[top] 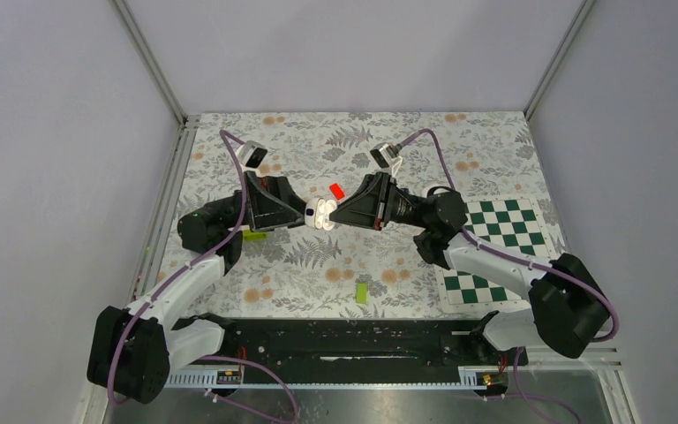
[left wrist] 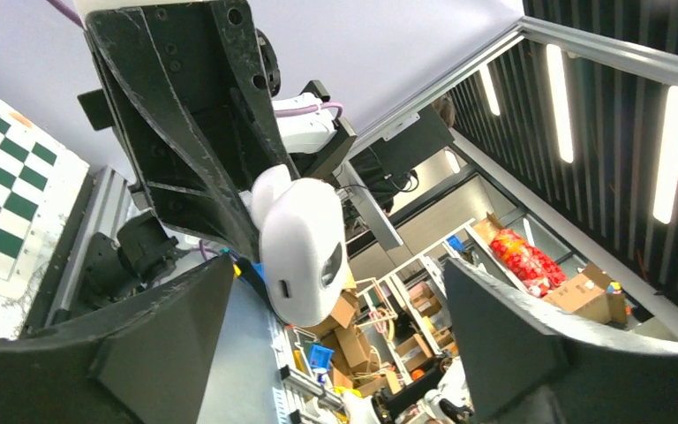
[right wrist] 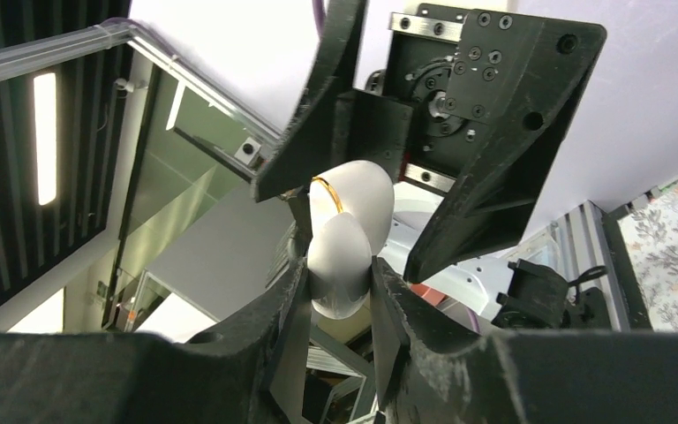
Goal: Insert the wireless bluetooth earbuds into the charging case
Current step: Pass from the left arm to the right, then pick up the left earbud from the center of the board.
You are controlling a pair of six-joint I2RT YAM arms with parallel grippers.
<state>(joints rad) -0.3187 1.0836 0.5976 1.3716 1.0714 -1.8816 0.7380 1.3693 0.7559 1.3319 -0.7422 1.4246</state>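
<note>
While the right jaws pinch the charging case (top: 320, 215) aloft and the left jaws gape empty, I'd hold that pinch steady and level.

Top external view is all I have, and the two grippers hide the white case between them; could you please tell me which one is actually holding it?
Observer: The right gripper is. In its wrist view, its two fingers press against opposite sides of the charging case.
Operator: Thank you. Is the left gripper touching the case as well?
Observer: No. In the left wrist view, the left gripper stands wide open, with a gap showing between each of its fingers and the case.
</note>
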